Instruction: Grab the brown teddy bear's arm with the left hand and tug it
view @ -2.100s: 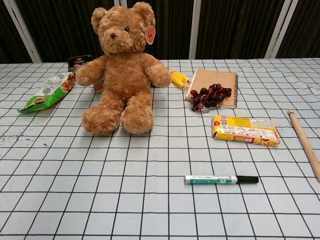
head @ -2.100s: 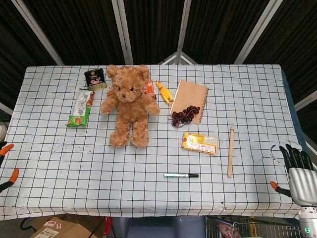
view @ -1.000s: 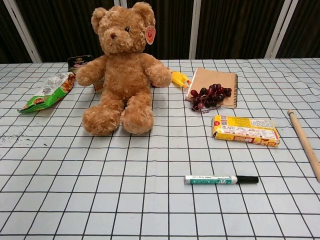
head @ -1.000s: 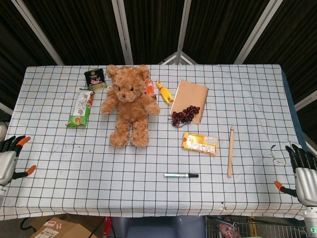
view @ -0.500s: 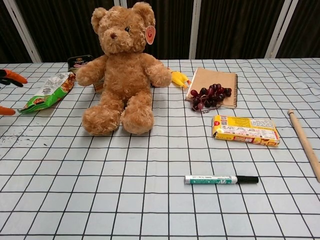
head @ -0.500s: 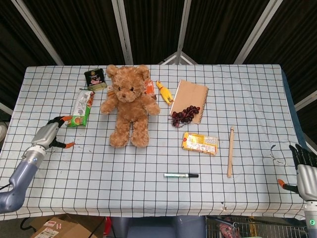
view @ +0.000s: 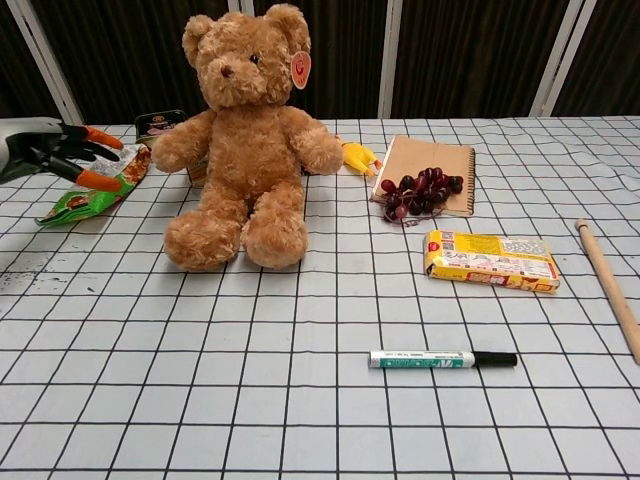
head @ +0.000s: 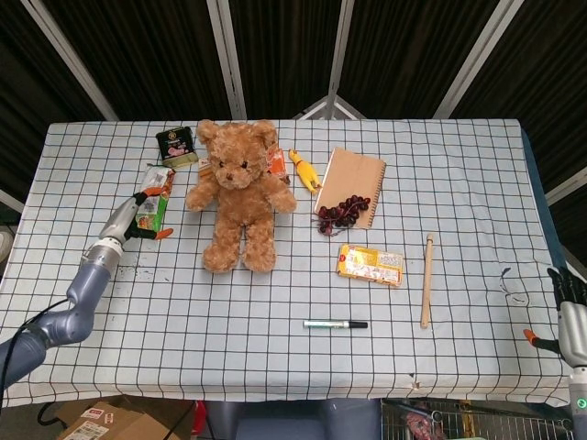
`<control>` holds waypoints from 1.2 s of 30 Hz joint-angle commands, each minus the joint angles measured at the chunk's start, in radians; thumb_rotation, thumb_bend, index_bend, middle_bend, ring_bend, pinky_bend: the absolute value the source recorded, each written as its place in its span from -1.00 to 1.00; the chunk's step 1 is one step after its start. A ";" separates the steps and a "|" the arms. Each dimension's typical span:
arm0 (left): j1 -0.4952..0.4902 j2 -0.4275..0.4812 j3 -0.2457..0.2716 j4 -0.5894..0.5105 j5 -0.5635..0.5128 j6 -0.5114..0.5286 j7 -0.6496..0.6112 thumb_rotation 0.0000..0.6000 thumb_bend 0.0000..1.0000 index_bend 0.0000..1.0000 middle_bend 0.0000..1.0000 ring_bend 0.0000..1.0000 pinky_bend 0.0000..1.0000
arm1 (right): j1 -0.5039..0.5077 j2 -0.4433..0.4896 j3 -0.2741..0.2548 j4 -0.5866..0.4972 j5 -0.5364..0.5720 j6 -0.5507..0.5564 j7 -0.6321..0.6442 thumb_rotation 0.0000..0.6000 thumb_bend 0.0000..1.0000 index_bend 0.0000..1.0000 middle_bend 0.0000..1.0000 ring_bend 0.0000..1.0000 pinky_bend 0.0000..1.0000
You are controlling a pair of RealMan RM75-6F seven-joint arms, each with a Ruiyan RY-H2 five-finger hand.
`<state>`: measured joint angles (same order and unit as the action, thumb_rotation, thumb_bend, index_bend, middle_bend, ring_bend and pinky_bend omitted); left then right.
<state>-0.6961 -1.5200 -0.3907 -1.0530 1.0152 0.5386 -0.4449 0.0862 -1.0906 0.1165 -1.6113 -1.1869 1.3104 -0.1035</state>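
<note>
A brown teddy bear (head: 237,192) (view: 245,140) sits upright on the checked tablecloth, arms spread to both sides, with an orange tag at one ear. My left hand (head: 138,216) (view: 50,152) hovers over the snack bag to the left of the bear, fingers apart and empty, a short gap from the bear's nearer arm (head: 199,194) (view: 178,145). My right hand (head: 570,323) is at the table's right edge, only partly in the head view, and its fingers cannot be made out.
A green snack bag (head: 151,200) and a dark tin (head: 176,145) lie left of the bear. To its right are a yellow rubber chicken (head: 304,170), a notebook (head: 352,174) with grapes (head: 342,212), a yellow packet (head: 370,265), a wooden stick (head: 426,280) and a marker (head: 336,324).
My left arm has swung in from the table's left edge toward the bear and now hangs over the snack bag. My right hand has sunk lower at the right edge.
</note>
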 commanded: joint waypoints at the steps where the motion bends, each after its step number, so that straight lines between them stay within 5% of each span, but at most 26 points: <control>1: -0.053 -0.077 -0.060 0.082 0.091 -0.082 -0.196 1.00 -0.43 -0.67 -0.75 -1.00 -1.00 | 0.002 -0.002 0.001 0.003 0.004 -0.004 -0.001 1.00 -0.66 -1.00 -1.00 -1.00 -1.00; 15: -0.113 -0.171 -0.036 0.203 0.307 -0.010 -0.529 1.00 -0.44 -0.64 -0.62 -1.00 -1.00 | 0.001 0.004 -0.001 0.003 -0.014 -0.004 0.030 1.00 -0.66 -1.00 -1.00 -1.00 -1.00; 36: -0.164 -0.279 -0.006 0.363 0.262 0.074 -0.542 1.00 -0.30 -0.39 -0.33 -1.00 -1.00 | -0.003 0.014 -0.004 0.001 -0.023 -0.005 0.055 1.00 -0.66 -1.00 -1.00 -1.00 -1.00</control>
<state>-0.8574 -1.7976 -0.3959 -0.6911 1.2822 0.6100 -0.9923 0.0831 -1.0770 0.1125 -1.6104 -1.2100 1.3049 -0.0481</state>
